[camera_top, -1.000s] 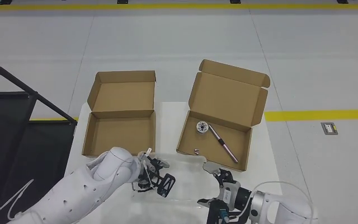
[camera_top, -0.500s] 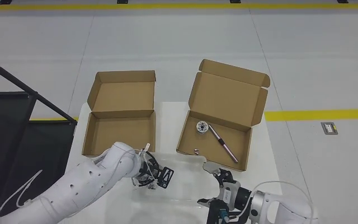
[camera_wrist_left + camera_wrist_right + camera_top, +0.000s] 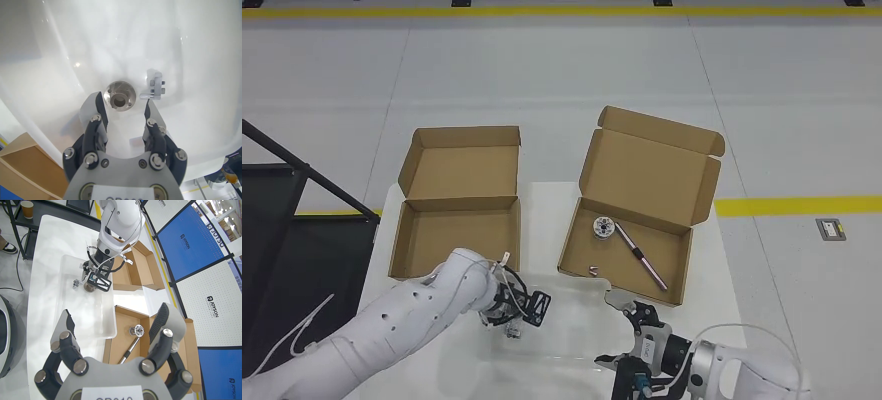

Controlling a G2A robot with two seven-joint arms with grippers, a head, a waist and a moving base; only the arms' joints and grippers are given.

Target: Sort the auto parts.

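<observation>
I have the left gripper [image 3: 123, 98] partly open down in the clear tray [image 3: 113, 37], jaws straddling the round flange [image 3: 121, 95], the bracket [image 3: 157, 87] just beside one jaw, while the right gripper [image 3: 115, 308] hangs wide and empty

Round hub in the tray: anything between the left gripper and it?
Nothing visible. The open left gripper sits right at the round hub, a finger to each side. Only the small bracket is close: it lies beside the hub, its pin near one fingertip, so it might get nudged on closing.
</observation>
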